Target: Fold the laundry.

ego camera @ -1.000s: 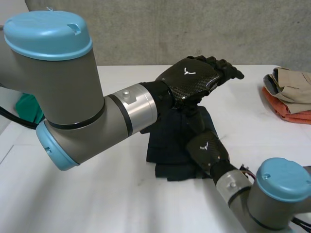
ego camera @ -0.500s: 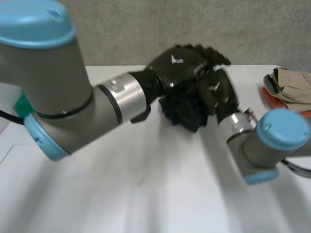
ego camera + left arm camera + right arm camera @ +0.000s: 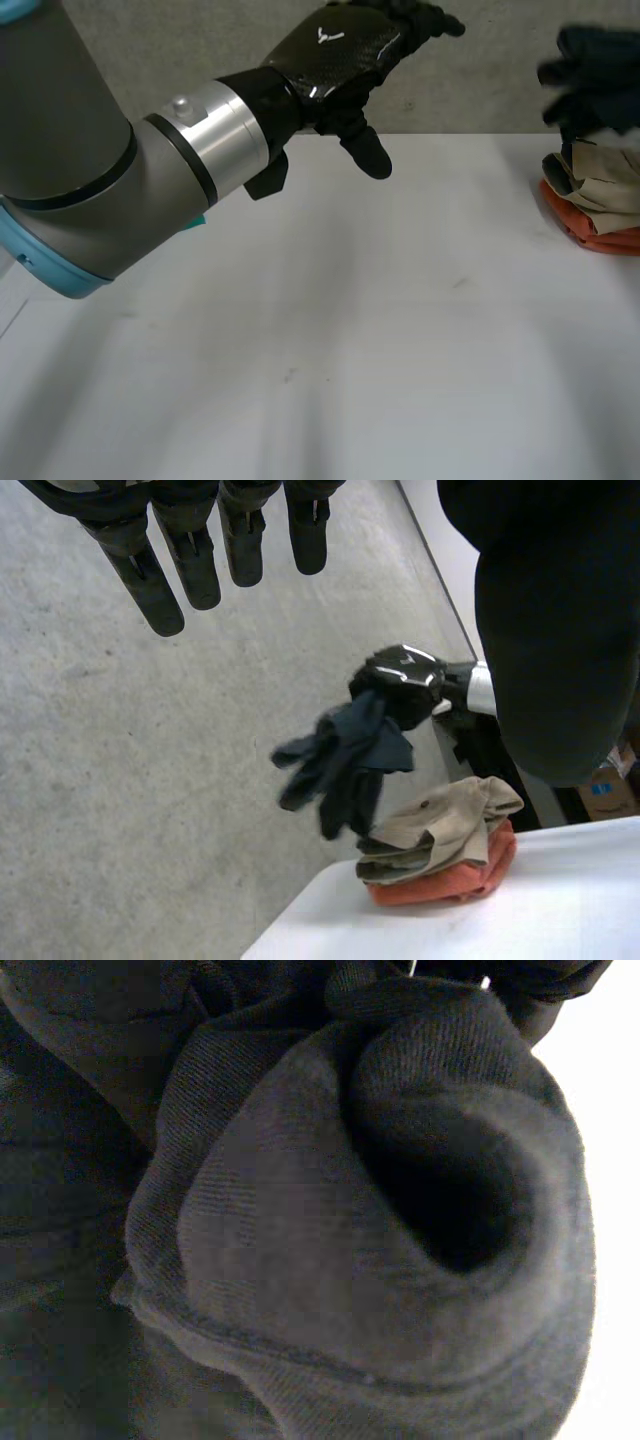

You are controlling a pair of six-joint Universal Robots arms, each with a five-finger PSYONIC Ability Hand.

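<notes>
My right hand (image 3: 402, 678) is shut on a dark navy folded garment (image 3: 345, 765), which hangs bunched from its fingers in the air. It hangs just above a pile at the table's far right, beige clothes (image 3: 440, 825) on an orange one (image 3: 455, 875). In the head view the dark garment (image 3: 592, 78) hovers over that pile (image 3: 600, 185). Dark cloth (image 3: 300, 1230) lies close under the palm in the right wrist view. My left hand (image 3: 340, 50) is raised over the table's far middle, open, fingers (image 3: 160, 575) straight and holding nothing.
The white table (image 3: 330, 330) is bare across the middle and front. A grey concrete wall (image 3: 500, 70) stands behind it. The left arm (image 3: 120, 170) reaches across the near left of the head view.
The right hand closed on the dark garment at the table's middle, lifted it and carried it right to above the pile. The left hand rose off the garment.
</notes>
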